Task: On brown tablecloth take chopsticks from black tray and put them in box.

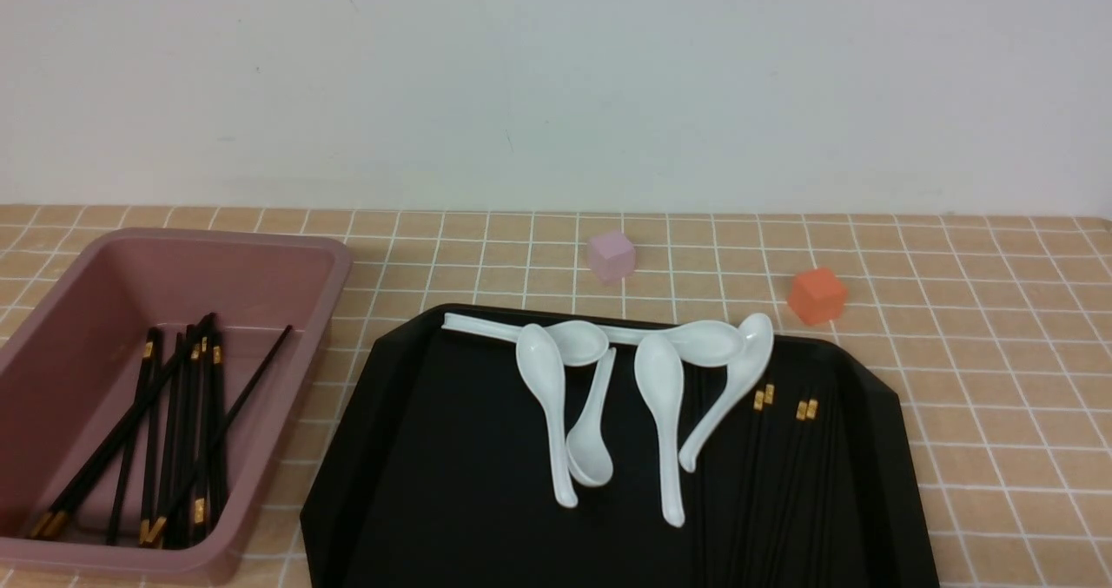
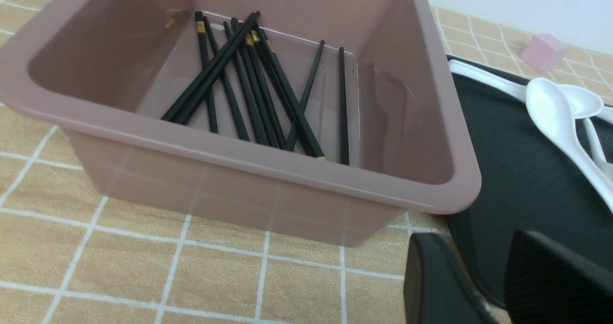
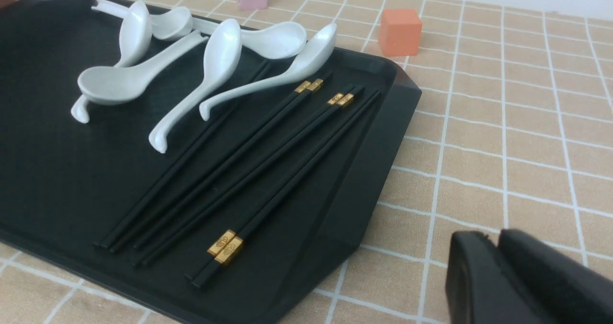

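Note:
Several black chopsticks (image 3: 249, 171) with gold bands lie side by side on the right part of the black tray (image 3: 48, 171), faint against it in the front view (image 1: 782, 466). More chopsticks (image 1: 174, 432) lie crossed in the pink box (image 1: 217, 241), left of the tray (image 1: 434, 484) on the brown tablecloth (image 1: 999, 379). My left gripper (image 2: 474, 247) hangs open and empty by the box's (image 2: 239, 161) near corner, at the tray's edge. My right gripper (image 3: 493, 240) is over bare cloth beside the tray's right side, fingers together, holding nothing. Neither arm shows in the front view.
Several white ceramic spoons (image 1: 660, 397) lie across the tray's far half, one handle over the chopsticks. A pink cube (image 1: 611, 255) and an orange cube (image 1: 817, 295) stand on the cloth behind the tray. A white wall closes the back.

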